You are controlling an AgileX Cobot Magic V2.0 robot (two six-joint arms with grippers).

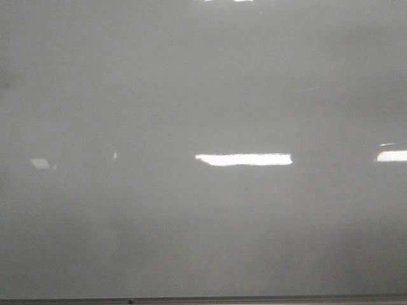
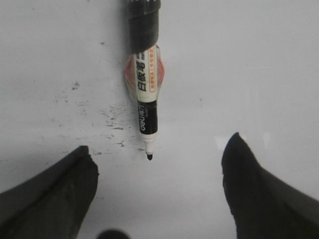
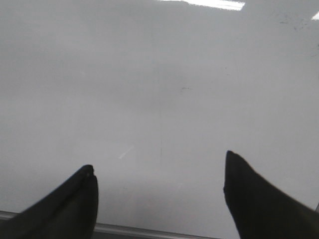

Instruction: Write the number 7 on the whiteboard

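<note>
Whiteboard (image 1: 203,95) fills the front view, bare of any number 7. Left claw (image 2: 159,169) hangs wide open and empty; the uncapped marker (image 2: 144,99) lies just beyond, long axis pointing tip-first into the gap between its fingers. Right claw (image 3: 159,174) is likewise open, empty, with no marker in its view, so the left arm is judged nearer.

Marker (image 2: 143,89) tilted out from the whiteboard (image 2: 249,74), tip between the spread fingers (image 2: 55,194) of the left gripper (image 2: 158,186), smudges (image 2: 109,119) just beside it.
</note>
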